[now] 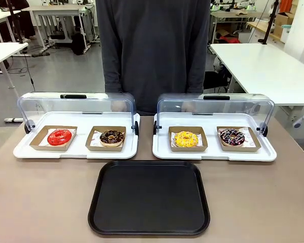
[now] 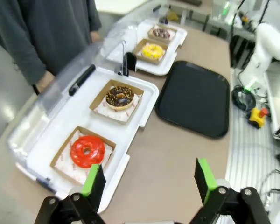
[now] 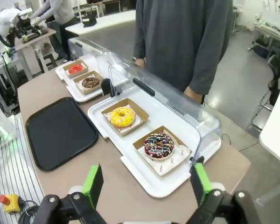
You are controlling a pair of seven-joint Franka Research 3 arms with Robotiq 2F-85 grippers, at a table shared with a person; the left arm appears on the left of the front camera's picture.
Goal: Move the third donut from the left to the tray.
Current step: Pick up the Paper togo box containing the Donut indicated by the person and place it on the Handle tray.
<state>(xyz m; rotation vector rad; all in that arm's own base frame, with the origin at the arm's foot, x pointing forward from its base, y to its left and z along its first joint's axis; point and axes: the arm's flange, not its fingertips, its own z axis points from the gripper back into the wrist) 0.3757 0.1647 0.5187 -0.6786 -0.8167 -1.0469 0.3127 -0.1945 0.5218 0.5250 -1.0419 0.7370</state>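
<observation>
Yellow donut (image 1: 186,138), third from the left in the far row, sits in its cardboard holder (image 1: 188,148) on the right white tray (image 1: 213,155). Nothing touches it, so the task looks not yet begun. The surface (image 1: 40,202) spans the front view, and a person (image 1: 152,50) stands at its far edge, arms down, behind both display cases. The black tray (image 1: 149,197) lies bare at the near middle, just in front of the gap between the two white trays. It was probably put there so that the donut needs only a short pull toward the near side. Each white tray has a clear domed lid (image 1: 215,107) swung up and back, which leaves the near side free for a claw to come in low. The left white tray (image 1: 76,152) holds a red donut (image 1: 59,136) and a chocolate donut (image 1: 112,136). The right one holds the yellow donut and, to its right, a sprinkled chocolate donut (image 1: 232,136). The holders keep each donut apart from its neighbour and offer a cardboard rim to grip, which would spare the glaze. The left claw (image 2: 148,179) hovers over the left end of the surface, fingers wide apart and empty. The right claw (image 3: 145,183) hangs over the right end, likewise apart and empty. It is nearer the yellow donut, so it seems the likelier one to reach.
</observation>
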